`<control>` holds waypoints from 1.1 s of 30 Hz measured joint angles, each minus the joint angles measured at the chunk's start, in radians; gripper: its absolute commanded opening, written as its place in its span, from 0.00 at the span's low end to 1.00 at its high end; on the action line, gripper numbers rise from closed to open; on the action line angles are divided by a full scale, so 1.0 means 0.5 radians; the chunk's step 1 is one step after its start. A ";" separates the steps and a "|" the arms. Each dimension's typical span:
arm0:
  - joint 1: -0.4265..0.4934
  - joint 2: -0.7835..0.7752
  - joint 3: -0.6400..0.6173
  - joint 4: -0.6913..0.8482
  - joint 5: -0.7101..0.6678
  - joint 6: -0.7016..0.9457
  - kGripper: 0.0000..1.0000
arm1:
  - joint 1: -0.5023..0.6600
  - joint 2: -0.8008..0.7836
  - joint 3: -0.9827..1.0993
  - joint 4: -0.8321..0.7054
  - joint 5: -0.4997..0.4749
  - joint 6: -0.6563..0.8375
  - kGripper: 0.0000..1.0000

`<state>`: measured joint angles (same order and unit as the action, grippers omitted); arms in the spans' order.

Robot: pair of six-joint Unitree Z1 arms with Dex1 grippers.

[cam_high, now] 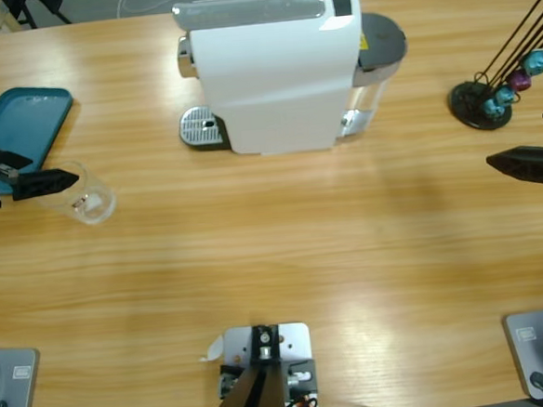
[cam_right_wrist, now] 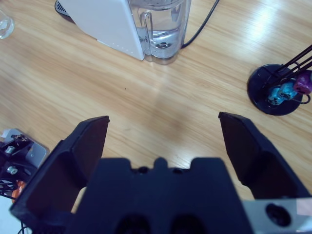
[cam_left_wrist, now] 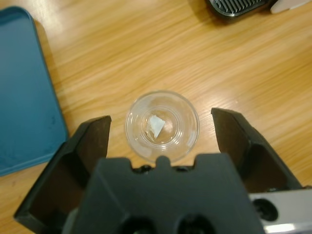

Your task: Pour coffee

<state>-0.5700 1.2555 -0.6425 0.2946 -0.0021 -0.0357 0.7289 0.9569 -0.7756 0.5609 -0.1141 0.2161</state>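
Observation:
A small clear glass cup [cam_high: 87, 201] stands upright on the wooden table near its left end. In the left wrist view the cup [cam_left_wrist: 162, 126] sits between the tips of my left gripper [cam_left_wrist: 161, 119], whose jaws are open and do not touch the glass. Inside I see only a pale mark on the bottom; no coffee is in view. From above, my left gripper [cam_high: 50, 174] reaches in from the left edge, just short of the cup. My right gripper [cam_right_wrist: 163, 122] hangs open over bare wood at the right edge [cam_high: 521, 144], with nothing between its jaws.
A white coffee machine [cam_high: 276, 73] stands at the back middle, with a metal drip tray [cam_high: 201, 127] on its left and a clear water tank [cam_right_wrist: 161, 29] on its right. A teal tray [cam_high: 24, 123] lies at the back left. A black capsule stand [cam_high: 488, 100] holds blue and purple capsules at the back right.

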 measured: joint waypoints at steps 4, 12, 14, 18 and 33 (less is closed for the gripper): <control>-0.004 0.071 0.000 0.000 -0.016 -0.046 0.90 | 0.000 0.000 0.000 0.000 0.000 0.000 1.00; -0.069 0.170 0.000 -0.001 -0.020 -0.116 0.90 | 0.000 0.000 0.000 0.000 0.000 0.000 1.00; -0.075 0.176 0.000 -0.001 -0.020 -0.124 0.90 | 0.000 0.000 0.000 0.000 0.000 0.000 1.00; -0.076 0.199 -0.001 -0.001 -0.020 -0.126 0.89 | 0.000 0.000 0.000 0.000 0.000 0.000 1.00; -0.080 0.231 -0.003 -0.001 -0.020 -0.126 0.60 | 0.000 0.000 0.000 0.000 0.000 0.000 1.00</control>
<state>-0.6098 1.3711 -0.6441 0.2942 -0.0122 -0.0989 0.7289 0.9569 -0.7756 0.5609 -0.1141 0.2161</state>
